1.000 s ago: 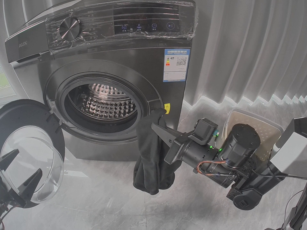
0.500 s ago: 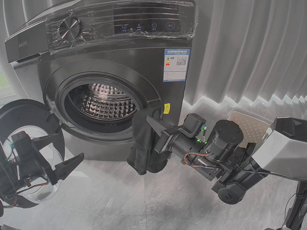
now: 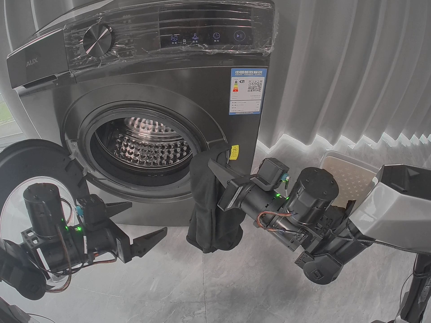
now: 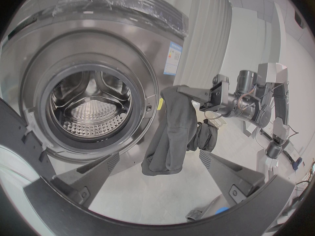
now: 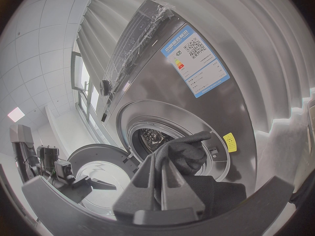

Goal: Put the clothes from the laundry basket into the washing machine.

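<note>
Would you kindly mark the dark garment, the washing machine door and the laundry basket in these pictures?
dark garment (image 3: 208,214), head view, on its hanging folds.
washing machine door (image 3: 29,157), head view, on the dark upper rim.
laundry basket (image 3: 354,179), head view, on its pale perforated wall.

**A:** Where is the dark grey metal front-loading washing machine (image 3: 148,81) standing?

**B:** It is standing on the pale stone-tiled floor (image 3: 251,283), with the white pleated fabric curtain (image 3: 350,59) hanging behind it and to its right. Its round black glass-windowed door (image 3: 27,162) is hanging open to the left of the round steel drum mouth (image 3: 143,146).

**A:** And the black cloth garment (image 3: 208,202)?

**B:** It is hanging from the black two-fingered right gripper (image 3: 214,166), just before the right rim of the drum mouth and outside it. The white rectangular plastic laundry basket (image 3: 354,178) is sitting on the floor right of the machine, before the curtain and behind the right arm. The black two-fingered left gripper (image 3: 148,218) is hovering low before the door, left of the garment.
</note>
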Available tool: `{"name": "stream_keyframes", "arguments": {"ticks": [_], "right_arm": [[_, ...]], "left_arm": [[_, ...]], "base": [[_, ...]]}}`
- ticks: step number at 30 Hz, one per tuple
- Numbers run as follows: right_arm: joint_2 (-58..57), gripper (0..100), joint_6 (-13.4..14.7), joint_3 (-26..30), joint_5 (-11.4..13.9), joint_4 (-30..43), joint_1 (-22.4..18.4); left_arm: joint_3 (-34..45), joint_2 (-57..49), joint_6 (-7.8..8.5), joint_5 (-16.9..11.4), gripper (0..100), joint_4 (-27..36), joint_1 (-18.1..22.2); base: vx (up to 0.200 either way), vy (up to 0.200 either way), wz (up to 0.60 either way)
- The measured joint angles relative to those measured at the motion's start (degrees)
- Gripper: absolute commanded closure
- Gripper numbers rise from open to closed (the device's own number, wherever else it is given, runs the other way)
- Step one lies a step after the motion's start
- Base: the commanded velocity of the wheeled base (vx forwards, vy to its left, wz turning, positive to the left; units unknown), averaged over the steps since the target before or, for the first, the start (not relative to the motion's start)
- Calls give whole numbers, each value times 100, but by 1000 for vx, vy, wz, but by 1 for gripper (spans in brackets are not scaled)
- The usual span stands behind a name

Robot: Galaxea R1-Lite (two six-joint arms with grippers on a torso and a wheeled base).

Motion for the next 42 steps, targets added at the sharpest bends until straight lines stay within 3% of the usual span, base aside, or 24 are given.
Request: {"name": "stream_keyframes", "arguments": {"ticks": [11, 18, 23, 29, 32, 42], "right_arm": [[12, 100, 2, -24, -15, -13, 22], [21, 100, 7, -29, -15, -13, 26], [28, 100, 9, -29, -15, -16, 45], [30, 100, 11, -27, -20, -22, 66], [32, 100, 9, -24, -22, -22, 69], [37, 100, 11, -5, -30, -24, 89]], "left_arm": [[269, 1665, 0, 235, 0, -1999, -516], [328, 2747, -167, 260, 0, -3033, -719], [228, 3243, -500, 143, 0, -3204, -769], [134, 3510, -1018, -11, 0, -3217, -877], [30, 3661, -1126, -24, 0, -3217, -916], [-373, 4255, -1256, -15, 0, -3217, -934]], "base": [[0, 0, 0], [0, 0, 0], [0, 0, 0], [0, 0, 0], [0, 0, 0], [0, 0, 0]]}}
